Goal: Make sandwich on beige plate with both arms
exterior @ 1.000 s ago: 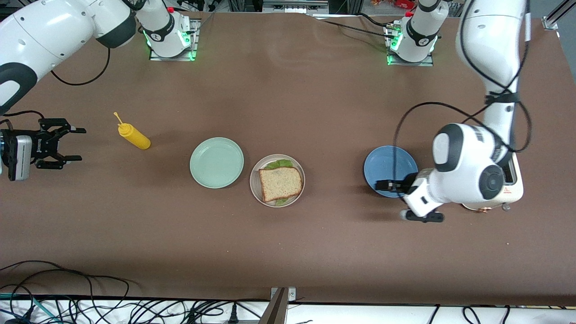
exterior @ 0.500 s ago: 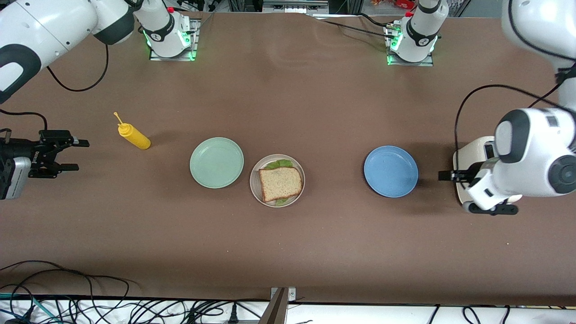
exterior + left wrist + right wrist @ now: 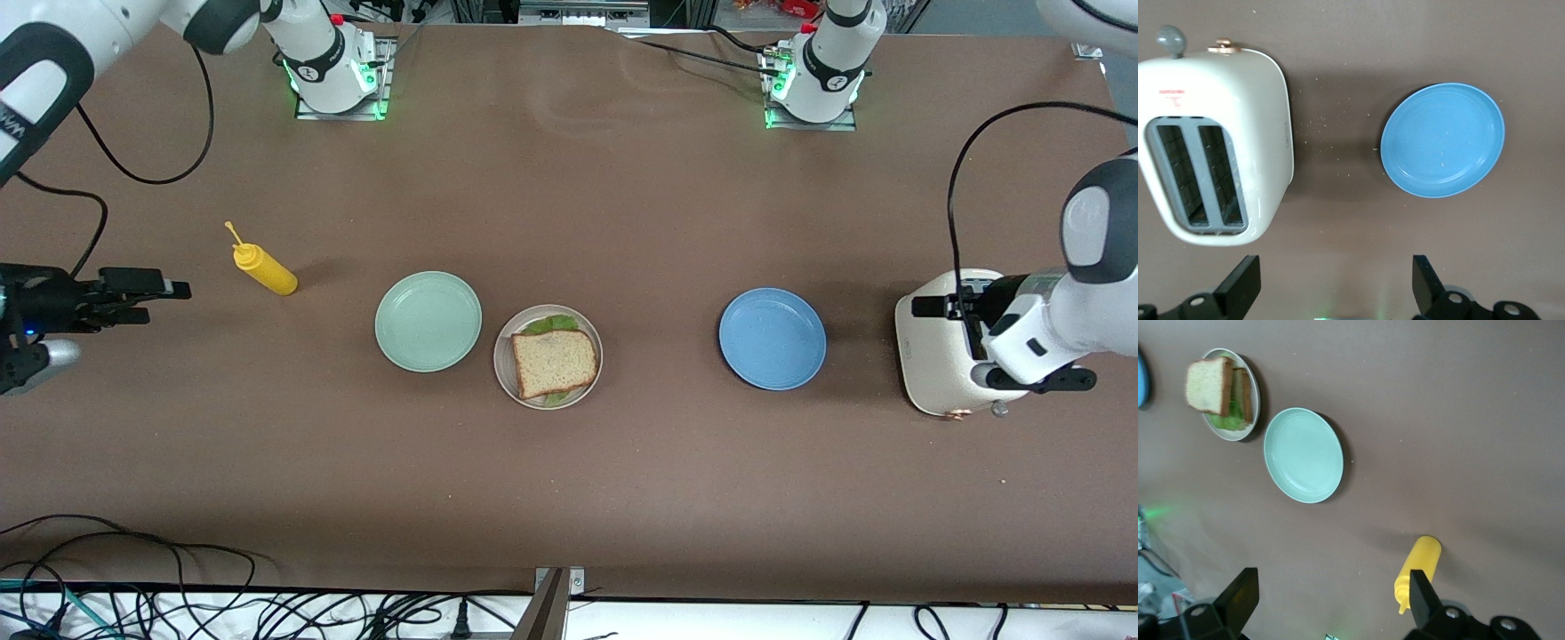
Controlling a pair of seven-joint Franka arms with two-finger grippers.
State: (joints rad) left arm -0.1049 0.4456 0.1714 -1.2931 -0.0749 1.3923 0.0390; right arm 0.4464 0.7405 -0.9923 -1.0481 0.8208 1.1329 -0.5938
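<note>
The sandwich [image 3: 555, 361], a speckled brown slice on top with green lettuce showing at its edges, lies on the beige plate [image 3: 503, 377] mid-table. It also shows in the right wrist view as the sandwich [image 3: 1213, 385] on the beige plate [image 3: 1239, 436]. My right gripper [image 3: 165, 300] hangs open and empty at the right arm's end of the table, past the yellow bottle; the same gripper [image 3: 1328, 603] grips nothing. Over the toaster, my left gripper [image 3: 935, 308] is open and empty, and in the left wrist view this gripper [image 3: 1336, 287] has only bare table between its jaws.
A mint-green plate [image 3: 428, 321] sits beside the beige plate toward the right arm's end. A yellow squeeze bottle [image 3: 265, 269] lies past it. A blue plate [image 3: 772, 338] and a cream two-slot toaster [image 3: 933, 373] stand toward the left arm's end.
The left arm has swung away from the blue plate to above the toaster. The right gripper has turned and risen. Both grippers stayed open; the sandwich has not moved.
</note>
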